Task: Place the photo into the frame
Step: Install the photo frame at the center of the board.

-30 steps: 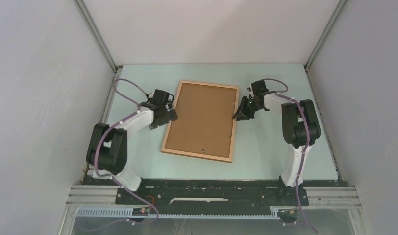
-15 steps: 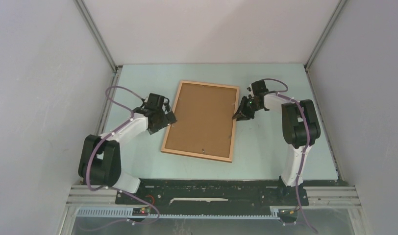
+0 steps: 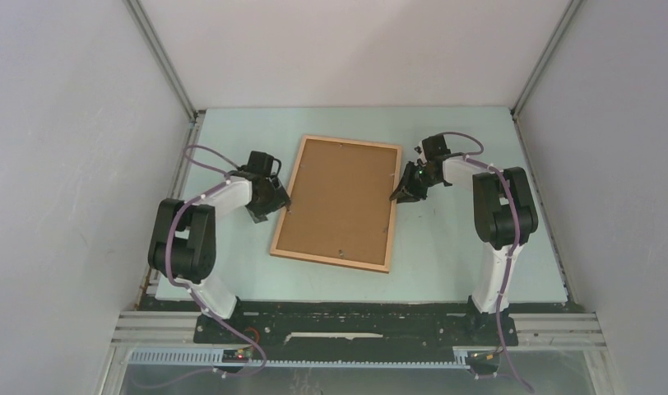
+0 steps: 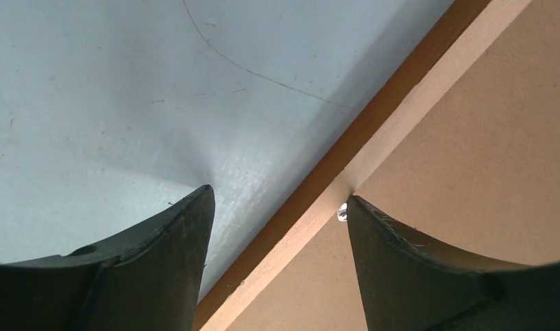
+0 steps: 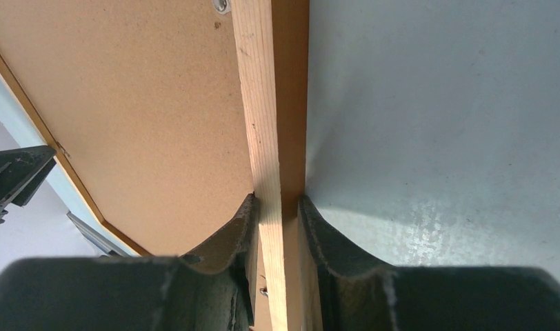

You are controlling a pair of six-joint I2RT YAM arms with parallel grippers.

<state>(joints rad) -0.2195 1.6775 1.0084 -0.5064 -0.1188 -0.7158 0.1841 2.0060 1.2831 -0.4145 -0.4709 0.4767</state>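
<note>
Pinching the right rail of the frame (image 5: 263,103) is the work of my right jaws. They are closed down on the wood, one finger on the inner side over the backing board (image 3: 339,202), the other on the outer side next to the worktop (image 3: 454,247). My left jaws stand wide apart and hold nothing. They straddle the frame's left rail, one finger above bare worktop and the other above the board, just beside what looks like a small metal tab (image 4: 342,210) — it is too small for me to be sure.

The frame lies back upward in the middle of the worktop, a little skewed, between my two arms. The photo I cannot find in any view, and I can't tell whether it sits under the board.

I judge the frame to be light and stiff, but its rails are thin. They offer a hold only across their narrow width, as my right jaws have it. Gripped at one rail alone, it would likely swing or twist, so I would want a second hold on the opposite rail at about the same height. The board looks rigid but thin and seems kept in by tabs, so prying at it carelessly could bend one. The photo, being paper, should be limp and easy to crease — best taken by an edge, gently.
</note>
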